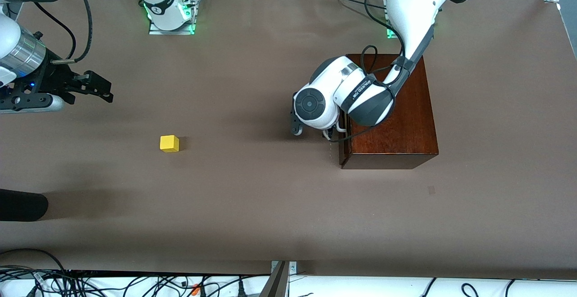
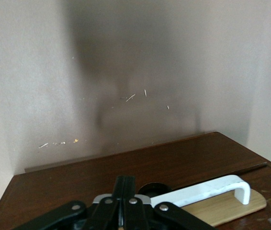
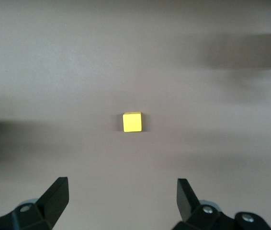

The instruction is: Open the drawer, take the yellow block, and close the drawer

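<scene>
The yellow block (image 1: 169,143) sits alone on the brown table, toward the right arm's end. In the right wrist view the yellow block (image 3: 132,122) lies between and ahead of my right gripper (image 3: 121,184), which hangs open and empty above the table (image 1: 97,87). The dark-wood box (image 1: 396,125) stands toward the left arm's end. Its drawer (image 2: 140,167) looks pushed in. My left gripper (image 2: 126,184) is shut, its tips against the drawer's dark front, beside the white handle (image 2: 207,191) and holding nothing. In the front view the left wrist hides it.
A black rounded object (image 1: 20,204) lies at the table's edge toward the right arm's end, nearer the front camera than the block. Cables (image 1: 135,283) run along the nearest table edge. The arm bases (image 1: 169,15) stand at the farthest edge.
</scene>
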Available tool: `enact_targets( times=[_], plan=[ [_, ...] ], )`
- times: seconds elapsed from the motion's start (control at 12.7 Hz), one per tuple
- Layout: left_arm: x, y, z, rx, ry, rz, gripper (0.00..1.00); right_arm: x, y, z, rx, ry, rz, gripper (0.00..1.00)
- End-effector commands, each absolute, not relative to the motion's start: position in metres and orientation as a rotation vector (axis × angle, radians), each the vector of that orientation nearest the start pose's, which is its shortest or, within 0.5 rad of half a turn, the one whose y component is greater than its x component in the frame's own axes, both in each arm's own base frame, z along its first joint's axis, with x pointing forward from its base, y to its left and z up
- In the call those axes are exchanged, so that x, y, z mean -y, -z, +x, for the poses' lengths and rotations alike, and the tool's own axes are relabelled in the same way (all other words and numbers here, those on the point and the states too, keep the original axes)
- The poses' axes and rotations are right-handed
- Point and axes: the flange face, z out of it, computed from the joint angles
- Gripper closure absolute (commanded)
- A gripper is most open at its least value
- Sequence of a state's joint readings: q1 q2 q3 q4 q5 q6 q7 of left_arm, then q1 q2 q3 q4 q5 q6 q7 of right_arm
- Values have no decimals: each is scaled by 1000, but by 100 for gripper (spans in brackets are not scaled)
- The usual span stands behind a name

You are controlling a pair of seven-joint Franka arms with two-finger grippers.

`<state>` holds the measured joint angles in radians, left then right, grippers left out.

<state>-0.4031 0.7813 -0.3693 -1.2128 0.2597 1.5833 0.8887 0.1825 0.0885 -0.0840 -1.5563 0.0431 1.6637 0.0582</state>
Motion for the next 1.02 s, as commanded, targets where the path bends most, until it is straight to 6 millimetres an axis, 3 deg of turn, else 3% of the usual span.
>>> enact_targets(
  times=[0.0, 0.08, 0.24, 0.39, 0.55, 0.71, 0.94],
  plan=[
    [438, -366, 550, -2294, -451, -2108, 0, -63, -594, 589, 37, 37, -3091, 0],
    [436, -393, 550, -2221, -392, -2166, 0, -63, -594, 589, 37, 35, -3091, 0],
    [425, -467, 545, -2025, -232, -2298, 0, -63, -594, 589, 37, 37, -3091, 0],
    [377, -514, 556, -1845, -213, -2406, 0, -63, -594, 589, 37, 35, -3091, 0],
    [309, -536, 591, -1685, -173, -2521, 0, -63, -594, 589, 37, 37, -3091, 0],
    [250, -580, 622, -1501, -36, -2637, 0, -64, -595, 590, 36, 53, -3089, 0],
    [207, -589, 646, -1250, 72, -2782, 0, -64, -594, 592, 33, 84, -3087, 0]
  ],
)
